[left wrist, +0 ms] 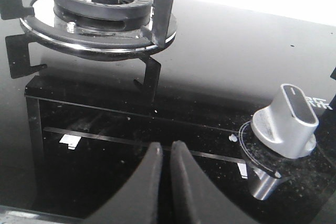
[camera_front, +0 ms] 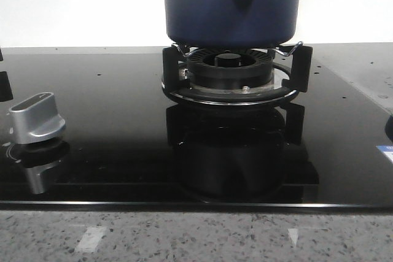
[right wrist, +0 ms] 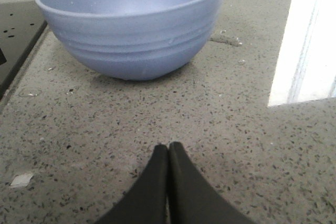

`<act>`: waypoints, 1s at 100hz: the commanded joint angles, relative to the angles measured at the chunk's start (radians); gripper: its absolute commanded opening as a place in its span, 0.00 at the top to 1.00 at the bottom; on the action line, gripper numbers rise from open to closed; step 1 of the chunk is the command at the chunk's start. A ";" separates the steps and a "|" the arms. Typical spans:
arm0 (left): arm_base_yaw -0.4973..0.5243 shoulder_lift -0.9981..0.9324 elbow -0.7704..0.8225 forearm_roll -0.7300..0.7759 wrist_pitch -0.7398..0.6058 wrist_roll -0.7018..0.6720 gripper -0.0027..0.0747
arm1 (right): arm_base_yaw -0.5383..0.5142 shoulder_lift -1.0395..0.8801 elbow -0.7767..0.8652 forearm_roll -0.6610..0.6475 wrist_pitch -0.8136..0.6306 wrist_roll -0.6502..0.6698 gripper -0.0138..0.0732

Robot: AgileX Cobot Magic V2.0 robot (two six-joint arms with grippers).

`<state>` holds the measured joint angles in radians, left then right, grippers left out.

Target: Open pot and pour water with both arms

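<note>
- Navy-blue and matte, the pot (camera_front: 230,4) is sitting on the burner stand (camera_front: 236,81) at the far middle of the black glass hob (camera_front: 110,145), its handle stub pointing towards you.
- You are looking at a task barely begun: nothing is being gripped.
- Left gripper (left wrist: 166,153) is hovering over the hob near the silver knob (left wrist: 286,124), jaws nearly together and empty.
- Right gripper (right wrist: 168,153) is hovering over the speckled tabletop (right wrist: 252,129) near a blue bowl (right wrist: 131,19), jaws together.
- Pot's top is being cut off, so you cannot tell whether a lid is on.
</note>
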<state>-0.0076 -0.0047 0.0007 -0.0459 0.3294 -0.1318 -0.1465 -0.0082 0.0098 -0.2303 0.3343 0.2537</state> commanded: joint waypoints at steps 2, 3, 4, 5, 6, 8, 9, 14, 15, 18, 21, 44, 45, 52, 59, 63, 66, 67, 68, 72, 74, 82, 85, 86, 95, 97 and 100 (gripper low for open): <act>-0.009 -0.027 0.032 -0.012 -0.049 -0.003 0.99 | -0.007 -0.023 0.027 -0.008 -0.029 -0.005 0.93; -0.009 -0.027 0.032 -0.012 -0.049 -0.003 0.99 | -0.007 -0.023 0.027 -0.008 -0.029 -0.005 0.93; -0.009 -0.027 0.032 -0.012 -0.049 -0.003 0.99 | -0.007 -0.023 0.027 -0.008 -0.029 -0.005 0.93; -0.009 -0.027 0.032 -0.012 -0.049 -0.003 0.99 | -0.007 -0.023 0.027 -0.008 -0.029 -0.005 0.93; -0.009 -0.027 0.032 -0.012 -0.049 -0.003 0.99 | -0.007 -0.023 0.027 -0.008 -0.029 -0.005 0.93; -0.009 -0.027 0.032 -0.012 -0.049 -0.003 0.99 | -0.007 -0.023 0.027 -0.008 -0.029 -0.005 0.93; -0.009 -0.027 0.032 -0.012 -0.049 -0.003 0.99 | -0.007 -0.023 0.027 -0.008 -0.029 -0.005 0.93; -0.009 -0.027 0.032 -0.012 -0.049 -0.003 0.99 | -0.007 -0.023 0.027 -0.008 -0.029 -0.005 0.93; -0.009 -0.027 0.032 -0.012 -0.049 -0.003 0.99 | -0.007 -0.023 0.027 -0.008 -0.029 -0.005 0.93; -0.009 -0.027 0.032 -0.012 -0.049 -0.003 0.99 | -0.007 -0.023 0.027 -0.008 -0.029 -0.005 0.93; -0.009 -0.027 0.032 -0.012 -0.049 -0.003 0.99 | -0.007 -0.023 0.027 -0.008 -0.029 -0.005 0.93; -0.009 -0.027 0.032 -0.012 -0.049 -0.003 0.99 | -0.007 -0.023 0.027 -0.008 -0.029 -0.005 0.93; -0.009 -0.027 0.032 -0.012 -0.049 -0.003 0.99 | -0.007 -0.023 0.027 -0.008 -0.029 -0.005 0.93; -0.009 -0.027 0.032 -0.012 -0.049 -0.003 0.99 | -0.007 -0.023 0.027 -0.008 -0.029 -0.005 0.93; -0.009 -0.027 0.032 -0.012 -0.049 -0.003 0.99 | -0.007 -0.023 0.027 -0.008 -0.029 -0.005 0.93; -0.009 -0.027 0.032 -0.012 -0.049 -0.003 0.99 | -0.007 -0.023 0.027 -0.008 -0.029 -0.005 0.93; -0.009 -0.027 0.032 -0.012 -0.049 -0.003 0.99 | -0.007 -0.023 0.027 -0.008 -0.029 -0.005 0.93; -0.009 -0.027 0.032 -0.012 -0.049 -0.003 0.99 | -0.007 -0.023 0.027 -0.008 -0.029 -0.005 0.93; -0.009 -0.027 0.032 -0.012 -0.049 -0.003 0.99 | -0.007 -0.023 0.027 -0.008 -0.029 -0.005 0.93; -0.009 -0.027 0.032 -0.010 -0.049 -0.003 0.99 | -0.007 -0.023 0.027 -0.008 -0.029 -0.005 0.93; -0.009 -0.027 0.032 -0.007 -0.049 -0.003 0.99 | -0.007 -0.023 0.027 -0.008 -0.029 -0.005 0.93; -0.009 -0.027 0.032 0.003 -0.049 -0.003 0.99 | -0.007 -0.023 0.027 -0.013 -0.029 -0.005 0.93; -0.009 -0.027 0.032 0.003 -0.049 -0.003 0.99 | -0.007 -0.023 0.027 -0.013 -0.029 -0.005 0.93; -0.009 -0.027 0.032 0.003 -0.049 -0.003 0.99 | -0.007 -0.023 0.027 -0.013 -0.029 -0.005 0.93; -0.009 -0.027 0.032 0.019 -0.051 -0.003 0.99 | -0.007 -0.023 0.027 -0.013 -0.041 -0.005 0.93; -0.009 -0.027 0.032 0.019 -0.051 -0.003 0.99 | -0.007 -0.023 0.027 -0.013 -0.048 -0.005 0.93; -0.009 -0.027 0.032 0.019 -0.051 -0.003 0.99 | -0.007 -0.023 0.027 -0.013 -0.064 -0.005 0.93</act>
<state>-0.0076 -0.0047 0.0007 -0.0362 0.3294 -0.1318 -0.1465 -0.0082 0.0098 -0.2303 0.3318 0.2537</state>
